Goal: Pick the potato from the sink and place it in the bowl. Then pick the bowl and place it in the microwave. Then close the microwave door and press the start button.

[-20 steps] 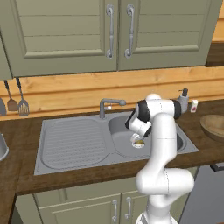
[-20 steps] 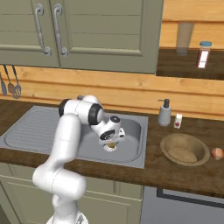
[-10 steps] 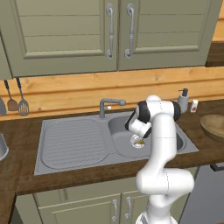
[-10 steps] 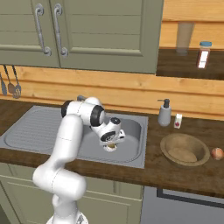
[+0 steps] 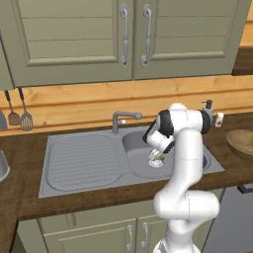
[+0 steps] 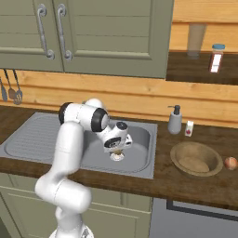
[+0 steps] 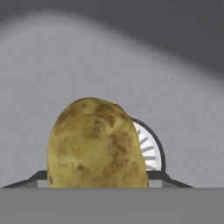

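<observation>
Small oval yellowish-brown potato (image 7: 96, 144) in basin of grey matte metal sink (image 5: 89, 163), over round drain ring (image 7: 151, 148), long axis running up and down in hand view. Pincer (image 6: 118, 152) down in basin, jaws flanking potato; contact not discernible. Arm bent over, wrist pointing down. Wide wooden bowl (image 6: 196, 159) on dark wooden counter (image 6: 195, 183), well apart. No readable writing.

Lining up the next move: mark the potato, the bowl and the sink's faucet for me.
potato (image 7: 96, 146): hand view, middle of its mottled skin.
bowl (image 6: 196, 158): right base view, inner floor of the wooden bowl on the counter.
faucet (image 5: 122, 118): left base view, bend of the grey spout behind the sink basin.
</observation>
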Controlling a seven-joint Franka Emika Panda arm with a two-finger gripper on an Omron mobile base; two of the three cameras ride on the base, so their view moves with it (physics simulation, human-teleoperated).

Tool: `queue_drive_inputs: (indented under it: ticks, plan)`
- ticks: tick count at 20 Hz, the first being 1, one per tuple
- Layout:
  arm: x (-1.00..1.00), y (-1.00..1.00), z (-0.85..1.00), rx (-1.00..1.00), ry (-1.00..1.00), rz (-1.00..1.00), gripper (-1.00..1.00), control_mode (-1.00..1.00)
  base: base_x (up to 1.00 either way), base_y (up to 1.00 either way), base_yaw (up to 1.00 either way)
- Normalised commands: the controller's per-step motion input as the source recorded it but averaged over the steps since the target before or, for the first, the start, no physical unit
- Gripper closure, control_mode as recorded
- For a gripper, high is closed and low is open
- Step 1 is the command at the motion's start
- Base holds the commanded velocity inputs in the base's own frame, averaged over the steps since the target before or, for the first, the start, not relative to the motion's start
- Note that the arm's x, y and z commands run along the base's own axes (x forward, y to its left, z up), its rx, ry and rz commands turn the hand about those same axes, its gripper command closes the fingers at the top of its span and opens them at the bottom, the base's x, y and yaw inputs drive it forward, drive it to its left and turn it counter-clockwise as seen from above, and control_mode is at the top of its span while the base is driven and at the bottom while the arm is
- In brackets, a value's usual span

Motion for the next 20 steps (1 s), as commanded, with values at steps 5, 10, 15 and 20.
queue_drive_inputs:
  ticks: [5, 10, 15, 20]
  plan:
    - [-0.44, -0.02, 1.0, 0.03, -0.3, 0.0, 1.0, -1.0, 0.0, 0.0, 0.0]
    - [-0.49, -0.09, 1.0, 0.09, -0.24, 0.0, 1.0, -1.0, 0.0, 0.0, 0.0]
    - [-0.63, -0.19, 1.0, 0.06, -0.11, -0.01, 1.0, -1.0, 0.0, 0.0, 0.0]
    - [-0.63, -0.27, 1.0, 0.01, -0.14, -0.01, 1.0, -1.0, 0.0, 0.0, 0.0]
